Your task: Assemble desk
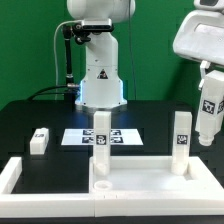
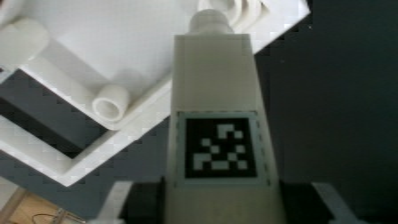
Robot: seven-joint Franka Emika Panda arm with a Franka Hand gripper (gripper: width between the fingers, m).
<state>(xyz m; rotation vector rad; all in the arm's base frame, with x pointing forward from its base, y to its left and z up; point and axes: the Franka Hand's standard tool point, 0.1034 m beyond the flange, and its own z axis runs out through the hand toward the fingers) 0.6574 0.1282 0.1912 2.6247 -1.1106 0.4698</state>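
Closest to the exterior camera, along the table's near edge: desk top (image 1: 140, 172), a wide white plastic tray, matte, with a raised rim, lying flat. Low white border frame (image 1: 12, 176) showing at the near corner on the exterior view's left.

Standing on the tray, two square-section white block legs. First upright leg (image 1: 100, 133) toward the middle of the near edge, second upright leg (image 1: 180, 133) toward the near corner on the exterior view's right. Each with a black-and-white square tag facing the camera.

Table (image 1: 50, 118) black, smooth and dull. Flat near its centre, behind the first upright leg, marker board (image 1: 120, 137), a thin white sheet printed with square tags. Toward the edge on the exterior view's left, well apart from the rest, loose leg (image 1: 39, 140) lying on its side, tag showing.

At the far edge, glossy white robot base (image 1: 100, 75) with a small triangular sticker, too small to read. Black cable (image 1: 66, 60) beside it, green backdrop (image 1: 165, 30) behind.

Over the edge on the exterior view's right, just beside the second upright leg, gripper (image 1: 209, 108) (image 2: 221, 203) closed narrow on held leg (image 1: 206, 128) (image 2: 221, 90), slightly tilted. From the wrist, dark fingers (image 2: 128, 205) flanking the tagged end, tag pattern crisp. Rounded tip pointing toward a corner of the desk top (image 2: 89, 50); not touching.
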